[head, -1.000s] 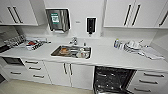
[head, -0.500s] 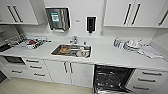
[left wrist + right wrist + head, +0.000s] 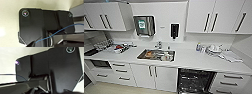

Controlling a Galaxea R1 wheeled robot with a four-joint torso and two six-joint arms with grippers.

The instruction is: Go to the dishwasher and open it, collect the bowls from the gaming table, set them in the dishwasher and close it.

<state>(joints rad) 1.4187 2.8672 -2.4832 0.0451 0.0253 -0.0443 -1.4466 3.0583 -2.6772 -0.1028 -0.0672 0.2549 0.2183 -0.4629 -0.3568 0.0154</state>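
1. Dishwasher [image 3: 195, 82]: built in under the white counter [image 3: 189, 58], to the right of the sink [image 3: 156, 55] and low in the head view. Its cavity faces the camera, showing a dark inside with pale rack wires; the opening is roughly as wide as it is tall. The door itself cannot be made out at the lower edge.
2. Sink: steel basin set in the counter, long axis along the counter's length; it holds orange and pale items too blurred to name. A tap [image 3: 159, 45] stands behind it.
3. Dishes [image 3: 214, 48]: a pale heap on the counter above the dishwasher, beside a small bottle [image 3: 198, 46].
4. Clutter [image 3: 119, 48]: mixed items with some red, on the counter left of the sink.
5. Wall fittings: a dark towel dispenser [image 3: 144, 25] and a dark soap dispenser [image 3: 174, 30] above the sink.
6. Cabinets [image 3: 214, 16]: white, dark bar handles, above; white drawers [image 3: 121, 71] and doors below.
7. Grippers: the wrist views give dark robot plates over a pale floor; whether either gripper is released or clenched cannot be told.
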